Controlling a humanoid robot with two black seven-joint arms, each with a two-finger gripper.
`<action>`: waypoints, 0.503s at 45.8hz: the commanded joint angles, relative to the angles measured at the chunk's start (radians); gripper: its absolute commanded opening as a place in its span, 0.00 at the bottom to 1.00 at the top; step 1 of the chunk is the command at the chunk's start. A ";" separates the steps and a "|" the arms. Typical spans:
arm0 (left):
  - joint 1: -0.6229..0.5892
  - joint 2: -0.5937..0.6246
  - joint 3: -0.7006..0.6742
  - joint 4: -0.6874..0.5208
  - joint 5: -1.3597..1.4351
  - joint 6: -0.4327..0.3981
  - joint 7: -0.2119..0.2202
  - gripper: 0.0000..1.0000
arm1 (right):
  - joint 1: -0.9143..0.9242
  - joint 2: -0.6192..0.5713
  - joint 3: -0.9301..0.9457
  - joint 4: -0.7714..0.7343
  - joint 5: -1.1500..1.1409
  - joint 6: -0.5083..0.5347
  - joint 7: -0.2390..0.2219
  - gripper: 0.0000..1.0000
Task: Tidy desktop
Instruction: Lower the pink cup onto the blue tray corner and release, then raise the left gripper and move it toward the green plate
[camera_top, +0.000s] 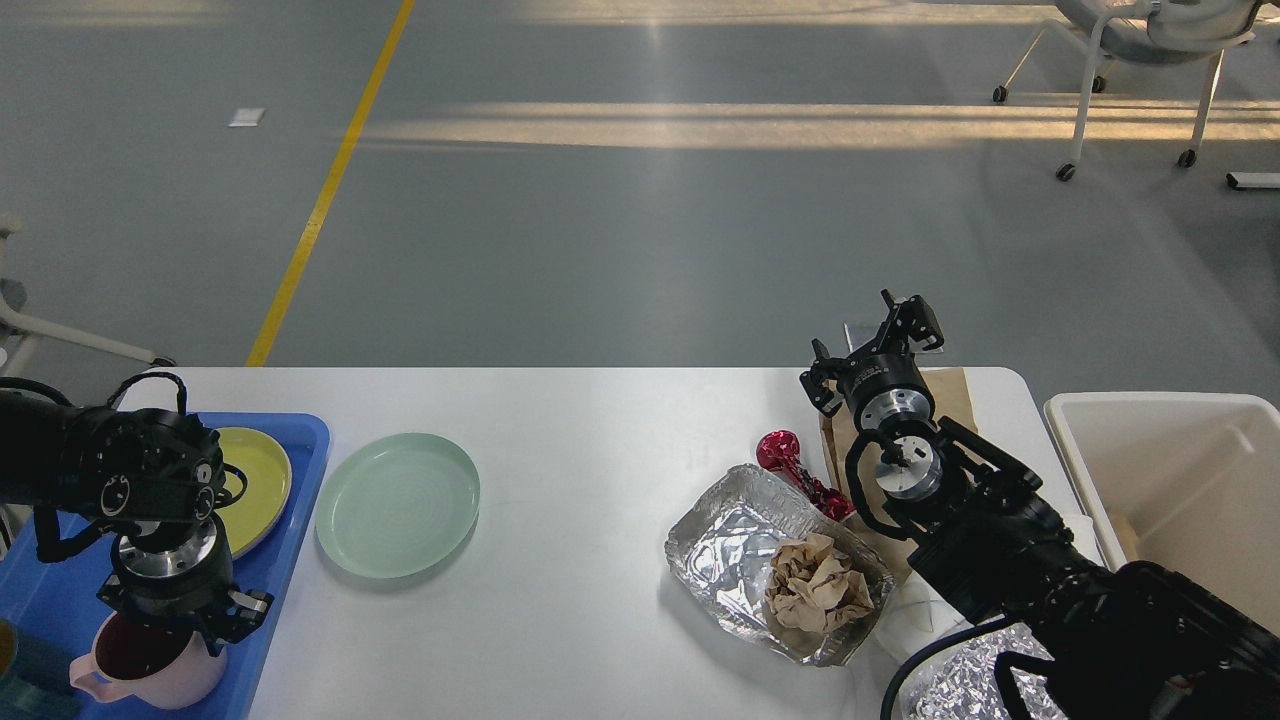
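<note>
The white desktop (590, 470) fills the lower middle of the view, with grey floor beyond its far edge. At its left end sits a blue tray (300, 470) holding a yellow plate (262, 470) and a pink mug (150, 675). The left gripper (190, 620) points down directly over the mug's rim, its fingers partly spread. A pale green plate (398, 505) lies on the desktop just beside the tray. Right of centre is a foil tray (730, 540) containing crumpled brown paper (815, 585), with a red wrapper (790, 465) at its far corner. The right gripper (905, 325) is raised over a brown paper bag (950, 395), fingers spread, holding nothing. An off-white bin (1160, 470) stands off the right end.
</note>
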 joint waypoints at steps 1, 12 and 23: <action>-0.025 0.006 -0.001 0.000 0.000 -0.031 -0.007 0.52 | 0.000 0.000 0.000 0.000 0.000 0.000 0.000 1.00; -0.131 0.054 -0.015 -0.002 -0.005 -0.153 -0.010 0.71 | 0.000 0.000 -0.001 0.000 0.000 0.000 0.000 1.00; -0.286 0.097 -0.004 -0.052 -0.011 -0.290 -0.010 0.72 | 0.000 0.000 0.000 0.000 0.002 0.000 0.001 1.00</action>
